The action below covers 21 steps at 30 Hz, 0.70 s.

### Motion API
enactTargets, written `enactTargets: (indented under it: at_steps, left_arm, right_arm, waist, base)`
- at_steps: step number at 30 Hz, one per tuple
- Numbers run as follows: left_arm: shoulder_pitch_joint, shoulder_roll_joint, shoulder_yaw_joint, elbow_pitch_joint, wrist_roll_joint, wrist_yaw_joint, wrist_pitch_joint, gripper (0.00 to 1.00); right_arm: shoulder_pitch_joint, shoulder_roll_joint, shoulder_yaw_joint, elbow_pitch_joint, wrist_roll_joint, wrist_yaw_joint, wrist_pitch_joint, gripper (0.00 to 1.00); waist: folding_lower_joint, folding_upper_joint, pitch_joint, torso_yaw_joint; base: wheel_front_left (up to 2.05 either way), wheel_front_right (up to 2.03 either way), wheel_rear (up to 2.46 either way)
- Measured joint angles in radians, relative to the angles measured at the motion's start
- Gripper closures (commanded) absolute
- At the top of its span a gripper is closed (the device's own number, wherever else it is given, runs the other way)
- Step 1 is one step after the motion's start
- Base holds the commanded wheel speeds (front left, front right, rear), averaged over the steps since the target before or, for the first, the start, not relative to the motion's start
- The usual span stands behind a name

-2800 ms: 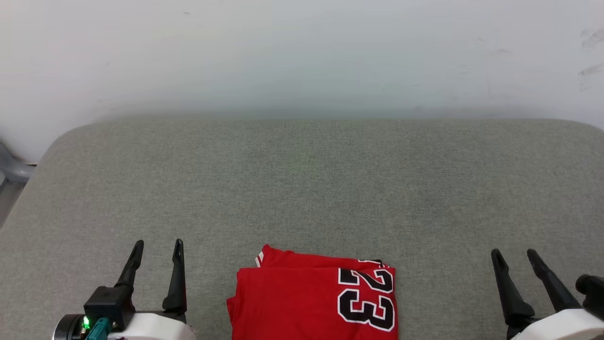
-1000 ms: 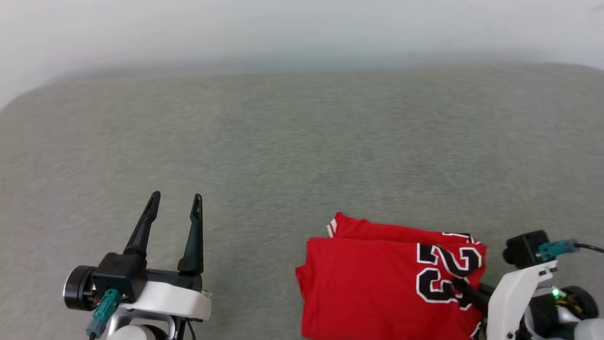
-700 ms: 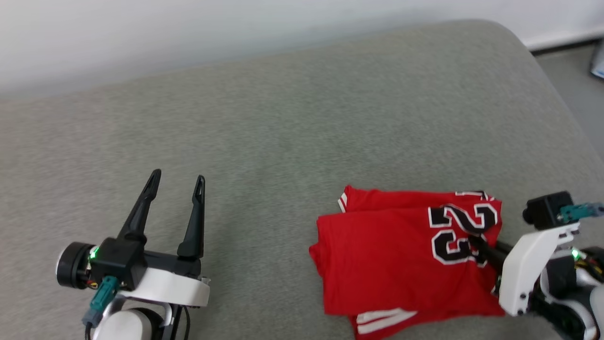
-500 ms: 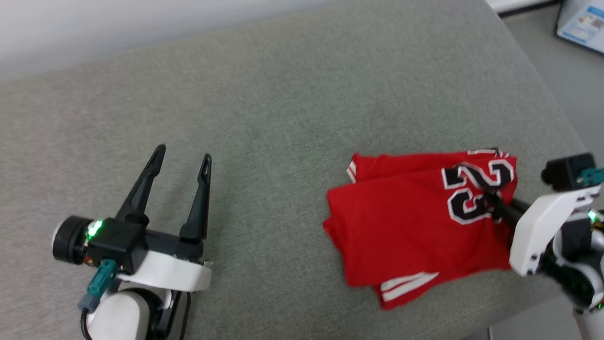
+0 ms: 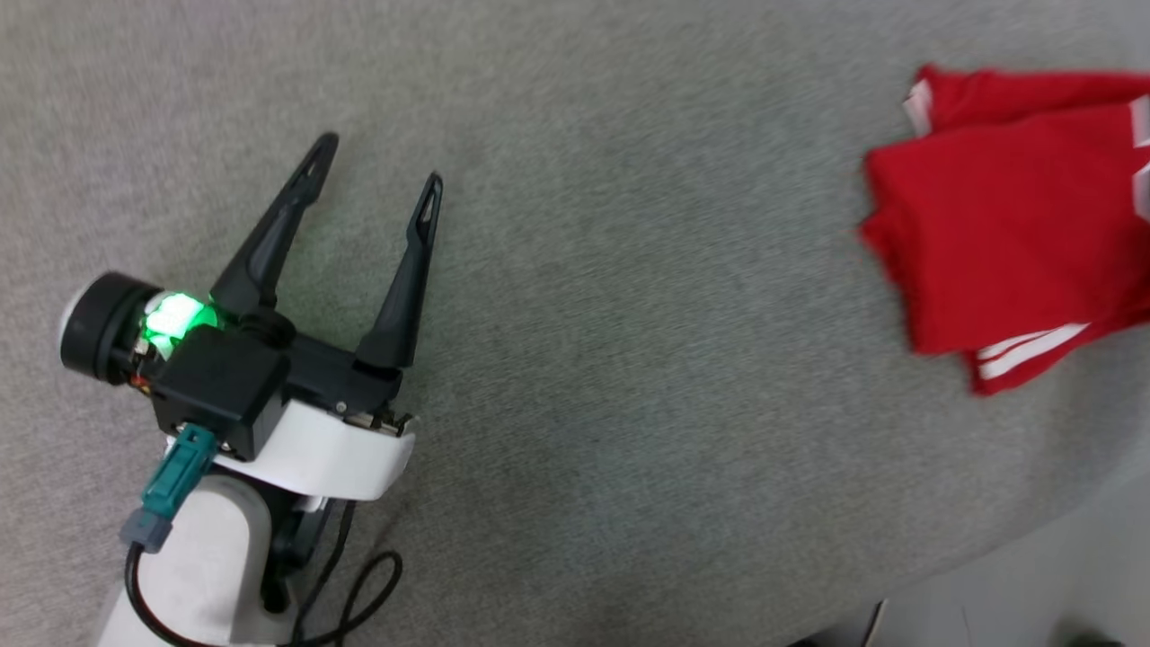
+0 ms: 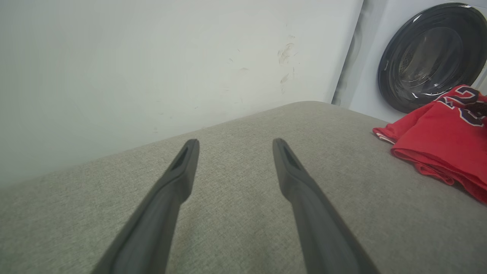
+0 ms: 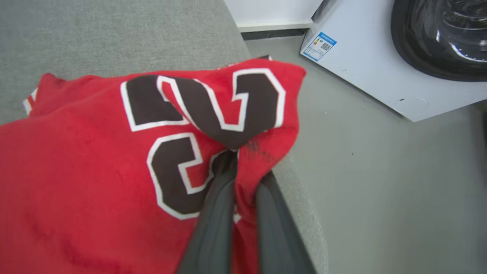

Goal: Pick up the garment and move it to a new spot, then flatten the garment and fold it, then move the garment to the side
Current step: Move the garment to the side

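Pinching garment (image 7: 76, 182) w/ R pincer (image 7: 245, 167), cushion (image 7: 114, 34) edge, washer (image 7: 380, 68) beyond

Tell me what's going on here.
The robot's right gripper is shut on the folded red jersey, pinching a bunched corner by the number 23. The jersey lies near the right edge of the grey cushioned surface, with that pinched corner drawn up a little. The left gripper is open with nothing in it, over a bare part of the surface. A washing machine stands on the floor beyond the edge.
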<state>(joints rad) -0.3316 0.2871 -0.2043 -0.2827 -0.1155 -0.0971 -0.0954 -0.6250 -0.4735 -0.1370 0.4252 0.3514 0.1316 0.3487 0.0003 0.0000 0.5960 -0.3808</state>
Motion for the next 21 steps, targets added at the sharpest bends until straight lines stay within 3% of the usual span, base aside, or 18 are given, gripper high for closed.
enactTargets:
  at_steps: [9, 10, 11, 12, 13, 21]
  left_arm:
    - [-0.082, 0.019, -0.028, -0.03, 0.006, -0.009, 0.013, 0.0]
    - [-0.089, 0.02, -0.031, -0.03, 0.006, -0.009, 0.012, 0.0]
    - [-0.096, 0.021, -0.034, -0.028, 0.007, -0.01, 0.012, 0.0]
    - [-0.1, 0.021, -0.037, -0.027, 0.007, -0.01, 0.008, 0.0]
    - [-0.104, 0.021, -0.04, -0.026, 0.007, -0.01, 0.005, 0.0]
    - [-0.109, 0.015, -0.046, 0.006, 0.003, -0.004, -0.019, 0.0]
  right_arm:
    - [-0.128, -0.037, -0.115, 0.19, -0.115, 0.0, -0.156, 1.0]
    - [-0.141, -0.036, -0.124, 0.215, -0.128, 0.0, -0.168, 0.92]
    - [-0.15, -0.036, -0.13, 0.237, -0.147, 0.0, -0.181, 0.65]
    - [-0.158, -0.033, -0.137, 0.258, -0.156, 0.0, -0.198, 0.52]
    - [-0.166, -0.029, -0.143, 0.279, -0.169, 0.0, -0.214, 0.0]
    - [-0.207, -0.015, -0.232, 0.407, -0.275, 0.0, -0.398, 0.0]
  waist:
    - [0.0, 0.0, 0.104, 0.047]
    - [0.0, 0.0, 0.111, 0.054]
    - [0.0, 0.0, 0.118, 0.061]
    - [0.0, 0.0, 0.123, 0.067]
    - [0.0, 0.0, 0.127, 0.073]
    - [-0.0001, 0.0, 0.114, 0.096]
  base:
    - [0.0, 0.0, 0.0]
    - [0.0, 0.0, 0.0]
    - [0.0, 0.0, 0.0]
    - [0.0, 0.0, 0.0]
    - [0.0, 0.0, 0.0]
    - [0.0, 0.0, 0.0]
